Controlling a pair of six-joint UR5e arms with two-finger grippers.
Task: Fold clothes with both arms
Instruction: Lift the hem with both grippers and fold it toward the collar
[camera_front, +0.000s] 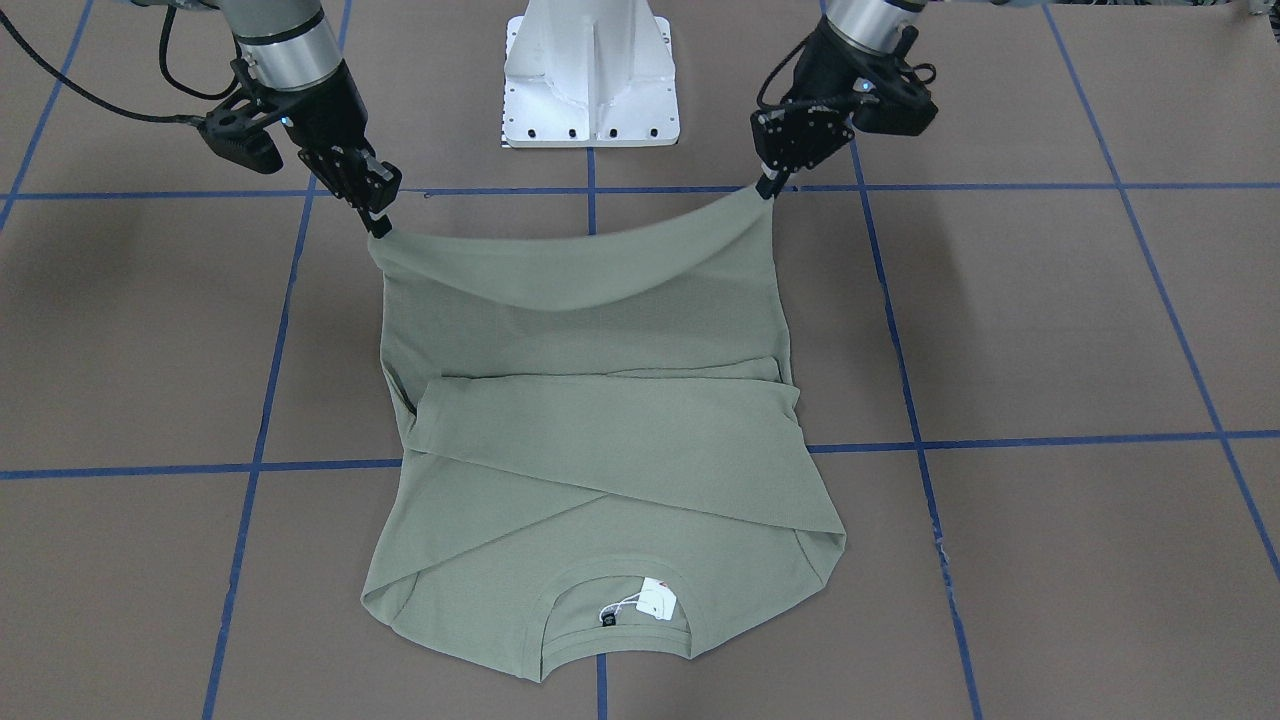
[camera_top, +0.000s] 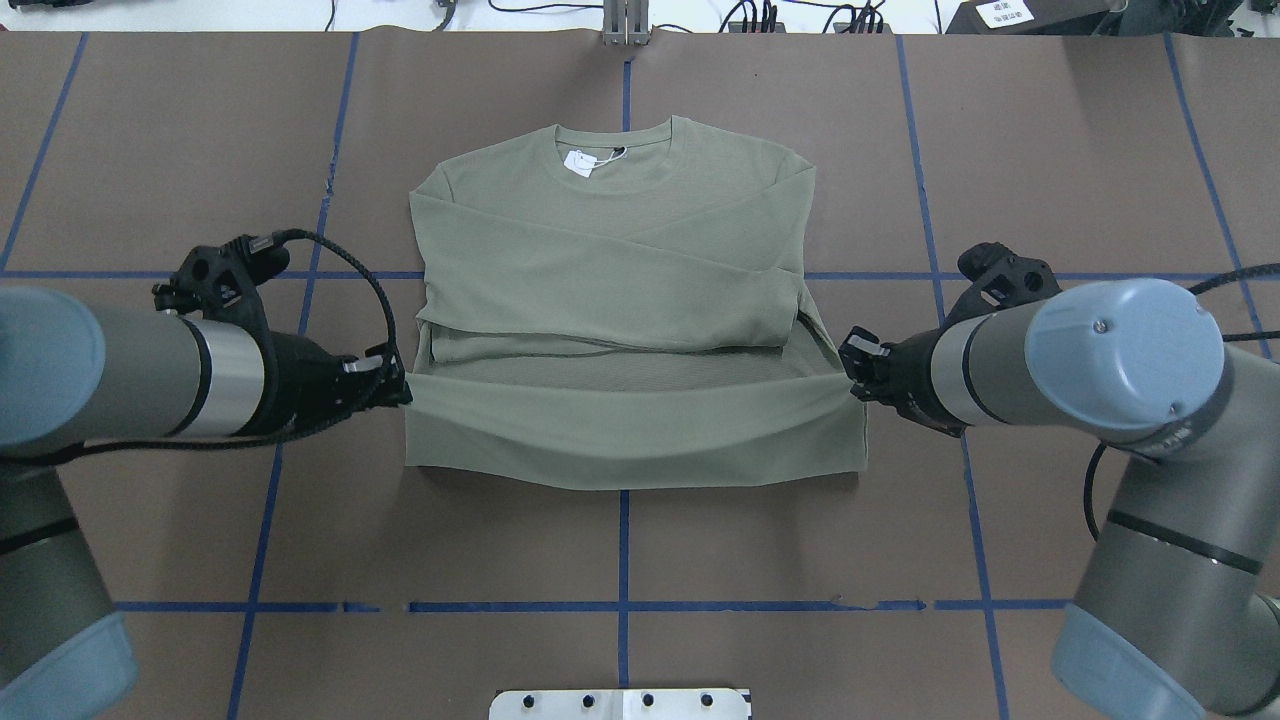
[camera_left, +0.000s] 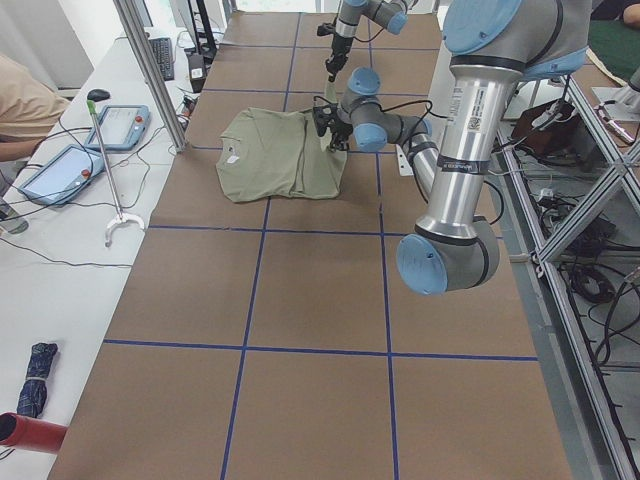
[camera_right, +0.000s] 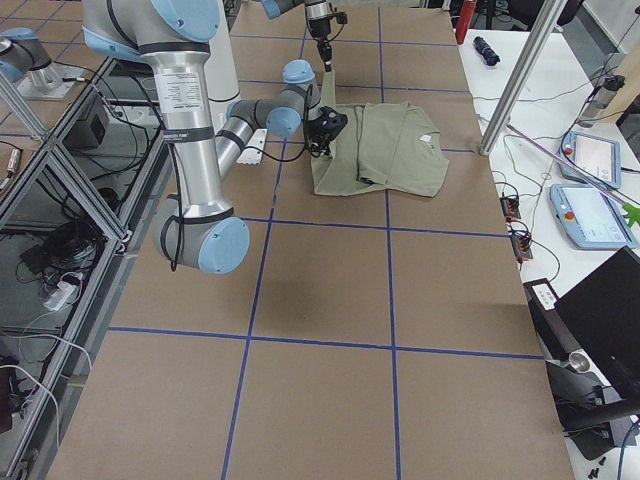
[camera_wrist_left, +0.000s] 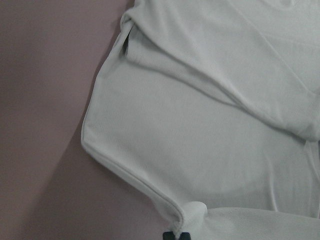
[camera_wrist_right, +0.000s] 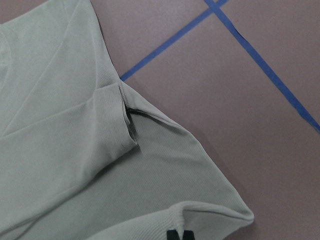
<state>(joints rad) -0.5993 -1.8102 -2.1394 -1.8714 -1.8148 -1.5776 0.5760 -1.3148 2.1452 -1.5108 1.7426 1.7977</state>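
The sage-green shirt (camera_top: 610, 260) lies on the table with its collar and white tag (camera_top: 580, 162) at the far side and both sleeves folded across the chest. My left gripper (camera_top: 400, 393) is shut on the shirt's near left hem corner. My right gripper (camera_top: 850, 380) is shut on the near right hem corner. Both hold the hem lifted off the table, and it sags between them, as the front-facing view shows: shirt (camera_front: 600, 450), left gripper (camera_front: 770, 185), right gripper (camera_front: 378, 222). Each wrist view shows the pinched corner at its bottom edge: left gripper (camera_wrist_left: 176, 235), right gripper (camera_wrist_right: 180, 235).
The white pedestal base (camera_front: 592, 70) stands at the robot's edge of the table. Blue tape lines (camera_top: 622, 605) cross the brown table cover. A side table with tablets (camera_left: 120, 125) and cables runs along the far edge, and a person's arm (camera_left: 20, 100) shows there.
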